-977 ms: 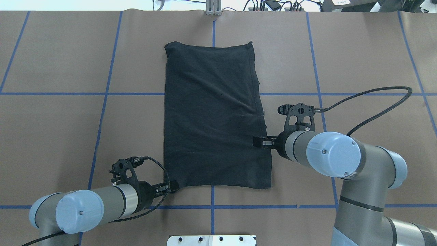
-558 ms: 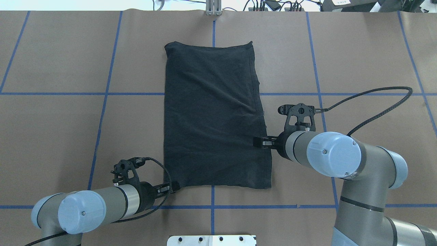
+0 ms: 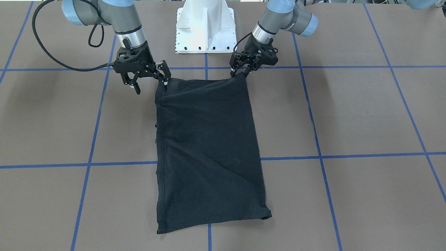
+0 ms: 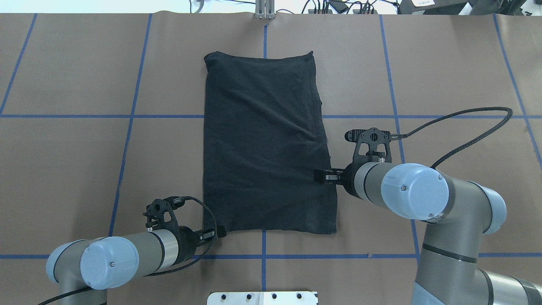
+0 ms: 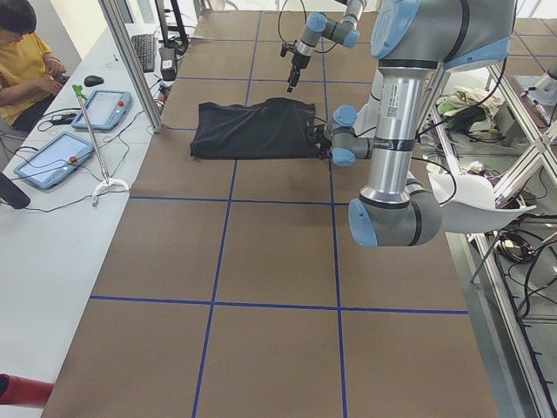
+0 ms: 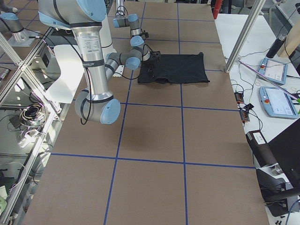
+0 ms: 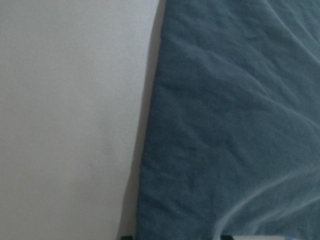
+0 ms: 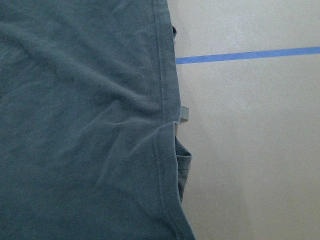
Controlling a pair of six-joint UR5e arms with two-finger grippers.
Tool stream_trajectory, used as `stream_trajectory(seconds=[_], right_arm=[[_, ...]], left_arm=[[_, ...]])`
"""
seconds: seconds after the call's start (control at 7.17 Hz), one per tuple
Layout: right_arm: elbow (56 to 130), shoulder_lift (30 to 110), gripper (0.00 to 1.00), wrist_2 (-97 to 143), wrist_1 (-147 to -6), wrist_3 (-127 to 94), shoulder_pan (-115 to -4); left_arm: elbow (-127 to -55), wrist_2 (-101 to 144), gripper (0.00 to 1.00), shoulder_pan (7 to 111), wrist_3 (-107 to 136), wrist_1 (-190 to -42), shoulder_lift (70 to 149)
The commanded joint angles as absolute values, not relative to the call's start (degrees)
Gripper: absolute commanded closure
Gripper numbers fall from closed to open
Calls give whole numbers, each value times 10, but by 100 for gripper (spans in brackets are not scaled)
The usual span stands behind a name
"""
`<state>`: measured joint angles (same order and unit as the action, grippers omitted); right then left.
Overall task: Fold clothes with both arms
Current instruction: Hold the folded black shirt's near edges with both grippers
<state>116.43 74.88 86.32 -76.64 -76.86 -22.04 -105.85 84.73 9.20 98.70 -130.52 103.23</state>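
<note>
Garment: black short-sleeved T-shirt (image 4: pixel 266 144), folded into a long plain-black rectangle with no print showing. It lies flat on brown paper-covered table (image 4: pixel 76 169) with blue tape grid lines (image 4: pixel 127 127), centred ahead of the robot, one short end towards it. That layout probably lets each arm take a near corner and carry it to the far end for the crosswise fold. Left black two-finger gripper (image 4: pixel 219 232) sits low at the near-left corner, touching the cloth edge. Its wrist view shows that edge right at the fingers, but I can't tell if the jaws have closed on it. Right black two-finger gripper (image 3: pixel 150 86) has jaws spread wide and holds nothing. It is at the right-hand hem, partway up from the near-right corner, where a tucked layer pokes out. Judgement: right side isn't lined up with the left, so a lift now would skew the fold.
</note>
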Motion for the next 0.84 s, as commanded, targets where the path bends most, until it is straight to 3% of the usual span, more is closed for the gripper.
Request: stream_trajectory(seconds=[0.0, 0.14, 0.7], right_arm=[[1165, 750, 0, 863, -766, -768, -220], [1165, 749, 0, 862, -766, -769, -220], [1158, 743, 5, 840, -772, -878, -205]], left_arm=[[-1058, 847, 74, 92, 987, -1305, 1033], [-1058, 847, 100, 94, 986, -1305, 1033], [-1068, 850, 100, 98, 983, -1305, 1033]])
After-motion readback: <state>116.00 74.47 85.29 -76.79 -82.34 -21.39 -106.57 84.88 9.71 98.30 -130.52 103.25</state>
